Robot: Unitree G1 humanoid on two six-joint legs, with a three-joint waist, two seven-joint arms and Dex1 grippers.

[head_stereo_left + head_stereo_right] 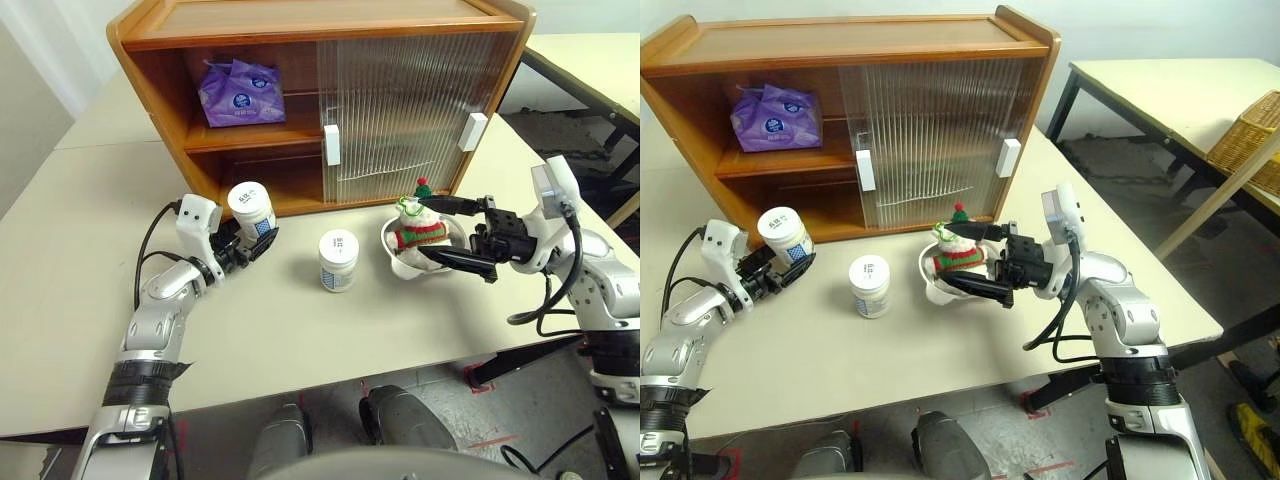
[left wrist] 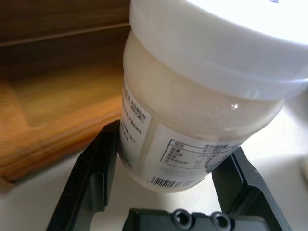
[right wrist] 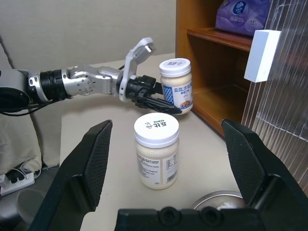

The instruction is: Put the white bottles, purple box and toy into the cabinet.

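Note:
My left gripper (image 1: 250,238) is shut on a white bottle (image 1: 252,208), gripping it low on the label and holding it upright just in front of the cabinet's (image 1: 300,30) open lower-left shelf. A second white bottle (image 1: 338,260) stands on the table's middle. The toy (image 1: 420,228), with its striped scarf, sits in a silvery bowl (image 1: 400,265). My right gripper (image 1: 440,232) is open, level and pointing left, its fingers spread above the toy. The purple box (image 1: 240,92) lies on the upper-left shelf.
Two ribbed sliding doors (image 1: 400,110) with white handles cover the cabinet's right half, leaving the left half open. The table's front edge (image 1: 300,385) runs close below both arms. Another table (image 1: 1160,90) and a wicker basket (image 1: 1250,130) stand off to the right.

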